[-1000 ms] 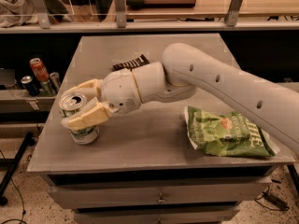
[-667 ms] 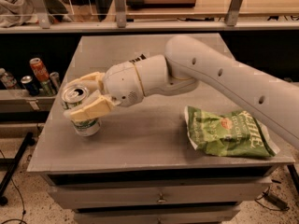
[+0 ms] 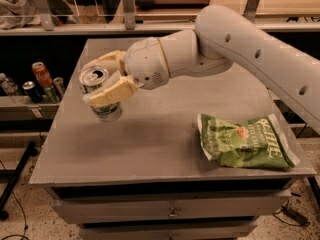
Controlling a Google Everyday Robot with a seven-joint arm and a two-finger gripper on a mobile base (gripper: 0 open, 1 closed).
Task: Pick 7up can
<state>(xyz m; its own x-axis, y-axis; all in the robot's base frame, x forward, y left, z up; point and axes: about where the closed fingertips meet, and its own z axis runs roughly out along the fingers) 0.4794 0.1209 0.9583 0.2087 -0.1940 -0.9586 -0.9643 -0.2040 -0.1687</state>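
The 7up can (image 3: 96, 84) is a silver can with a green band and a shiny top with a pull tab. My gripper (image 3: 102, 81) is shut on it, with one cream finger (image 3: 112, 92) across its front and the other behind it. The can is tilted and held above the grey table (image 3: 150, 134), over its left part. The white arm reaches in from the upper right.
A green chip bag (image 3: 242, 141) lies at the table's right front. A lower shelf to the left holds a red soda can (image 3: 42, 76) and small dark cans (image 3: 30, 90). Drawers sit below the table's front edge.
The gripper has lifted the can off the table and carried it up and slightly away from the front edge; the can is now tilted in the air.
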